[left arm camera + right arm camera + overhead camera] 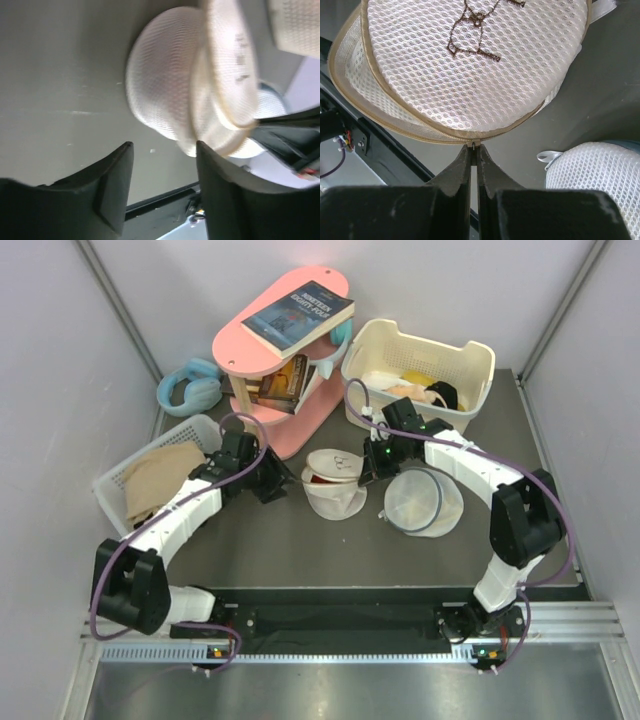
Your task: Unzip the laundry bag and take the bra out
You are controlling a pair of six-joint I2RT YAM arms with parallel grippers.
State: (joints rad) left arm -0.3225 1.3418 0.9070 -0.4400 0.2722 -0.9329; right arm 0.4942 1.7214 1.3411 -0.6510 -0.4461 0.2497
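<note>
- Two grippers are seen flanking the laundry bag (335, 490) on the table (300, 550).
- The left gripper (164, 147) is held half open, with nothing gripped.
- The right gripper (474, 152) is pinched closed on the zipper pull (474, 145).
- The bra (318, 478) is glimpsed as dark red inside the bag's gap.

My right claw (474, 152) is pinched tight on the zipper pull (473, 144) at the rim of the laundry bag (470, 75), dead ahead at 12 o'clock. The bag's face, with its stitched drawing (472, 30), gapes from the lower shell toward 9 o'clock. A white mesh bag (595, 175) lies at 4 o'clock.
</note>
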